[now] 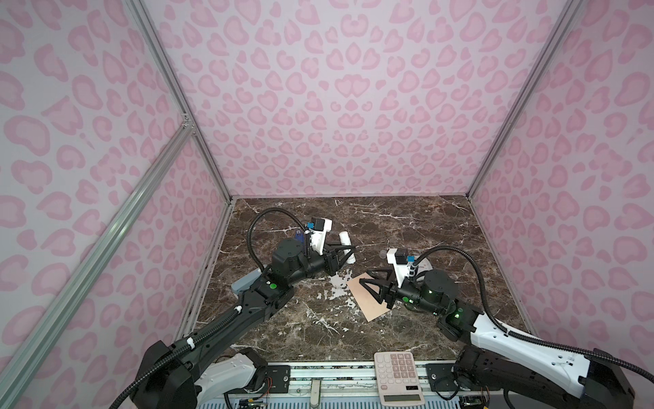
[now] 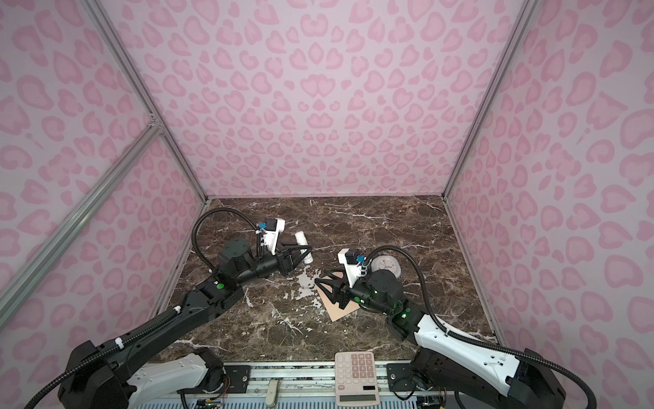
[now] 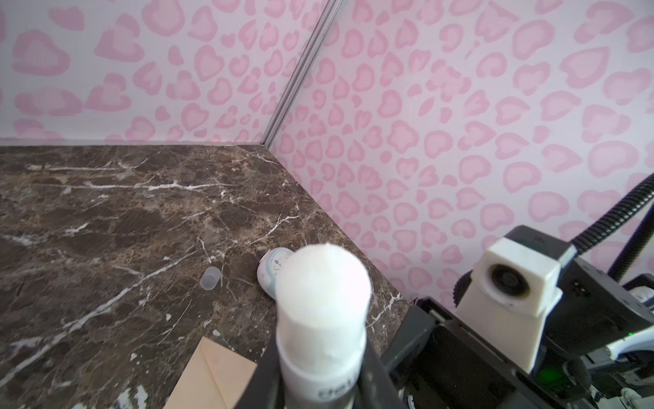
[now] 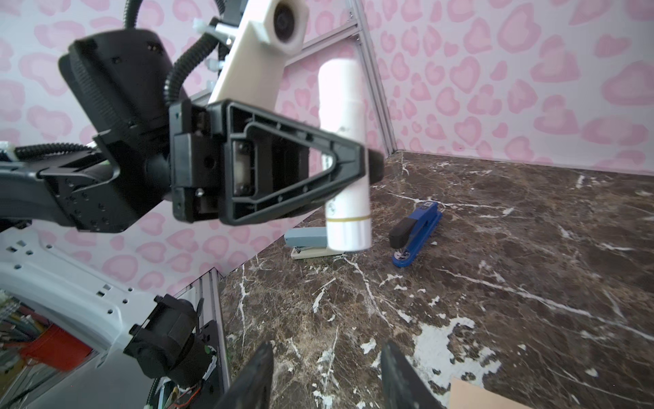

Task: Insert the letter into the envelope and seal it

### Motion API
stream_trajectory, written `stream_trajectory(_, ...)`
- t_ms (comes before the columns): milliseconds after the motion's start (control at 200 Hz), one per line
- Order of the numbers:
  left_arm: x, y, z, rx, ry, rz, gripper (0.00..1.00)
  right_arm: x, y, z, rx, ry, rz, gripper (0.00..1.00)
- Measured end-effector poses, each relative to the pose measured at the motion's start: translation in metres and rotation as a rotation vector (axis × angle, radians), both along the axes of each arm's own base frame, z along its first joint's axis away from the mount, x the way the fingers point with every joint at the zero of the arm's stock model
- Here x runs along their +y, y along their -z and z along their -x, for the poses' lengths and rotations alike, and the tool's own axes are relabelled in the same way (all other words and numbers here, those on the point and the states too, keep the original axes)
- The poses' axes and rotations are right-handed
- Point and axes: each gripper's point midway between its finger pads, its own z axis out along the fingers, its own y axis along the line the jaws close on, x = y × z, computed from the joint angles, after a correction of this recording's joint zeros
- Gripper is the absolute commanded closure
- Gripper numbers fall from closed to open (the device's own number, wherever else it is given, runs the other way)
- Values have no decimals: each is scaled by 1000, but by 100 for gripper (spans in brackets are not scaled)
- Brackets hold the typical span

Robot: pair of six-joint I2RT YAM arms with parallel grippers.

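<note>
Only left wrist view shows envelope (image 3: 208, 379) crease.

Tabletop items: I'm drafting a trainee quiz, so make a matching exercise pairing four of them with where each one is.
1. white cylindrical glue stick
2. flat peach paper envelope
3. pink plastic calculator
4. blue desk stapler

A. at the brown marble table's near edge
B. flat on the table, below the right tool
C. gripped by the left tool
D. on the table near a grey-blue stapler

Pairs: 1-C, 2-B, 3-A, 4-D
</note>
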Motion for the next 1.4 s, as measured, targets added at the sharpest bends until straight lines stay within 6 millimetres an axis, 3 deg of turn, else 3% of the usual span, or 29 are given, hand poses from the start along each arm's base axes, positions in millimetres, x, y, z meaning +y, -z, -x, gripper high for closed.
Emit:
stream_trajectory(300, -9, -27, 28, -112, 162, 60, 95, 10, -7, -3, -66, -46, 0, 46)
stream_trajectory(665, -10, -24, 45, -144, 255, 24, 95, 24, -32, -2, -114, -141, -51, 47)
stream_trajectory(1095, -10, -18, 48, -141, 275, 0, 95, 29, -37, -1, -134, -168, -50, 59)
stream_trajectory(1400, -10, -18, 50, -139, 286, 0, 96, 30, -40, -4, -137, -160, -48, 76)
